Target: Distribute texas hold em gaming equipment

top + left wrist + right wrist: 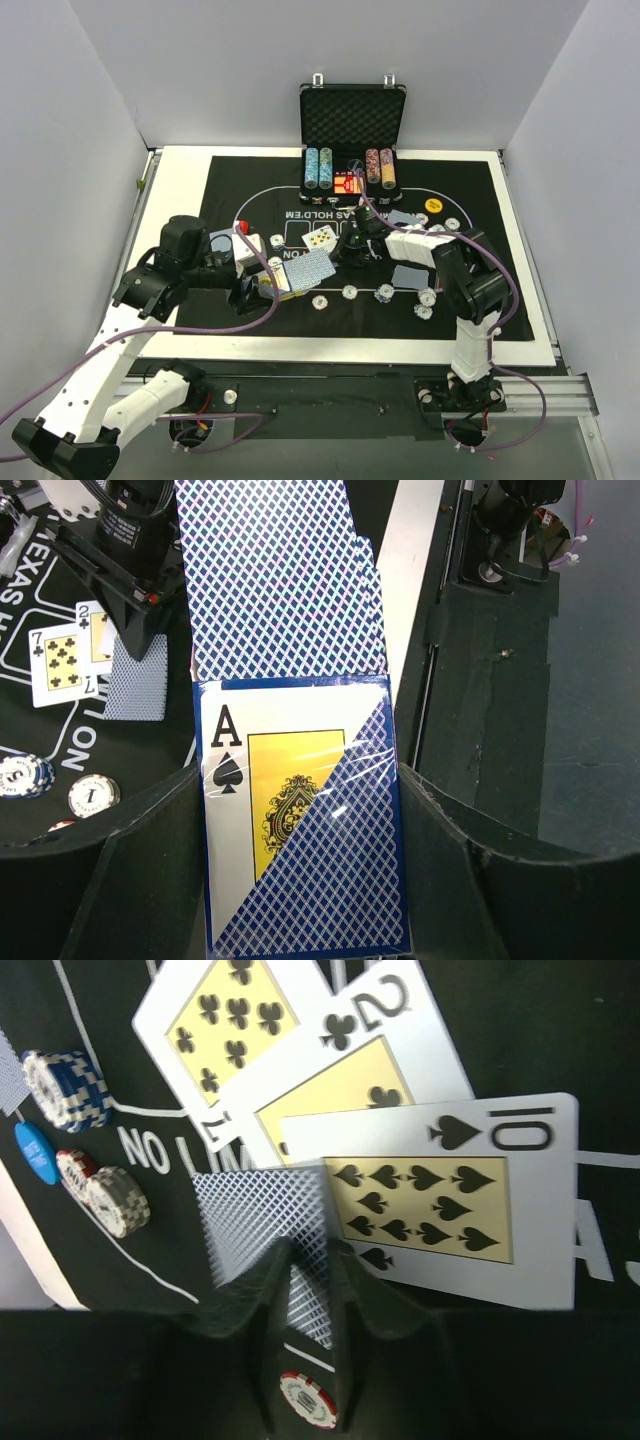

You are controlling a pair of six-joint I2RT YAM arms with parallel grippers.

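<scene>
Black mat (140, 750) ("TEXAS"), ace-fronted deck (300, 820), blue-backed card (255, 1215)

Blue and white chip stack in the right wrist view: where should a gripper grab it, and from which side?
Probably from above, pinching the blue-and-white chip stack across its striped rim: it is a short upright column, with a blue disc close beside.

The card box (300, 830) has a glossy plastic wrap; the black mat (520, 1020) looks matt, cloth-like.
</scene>
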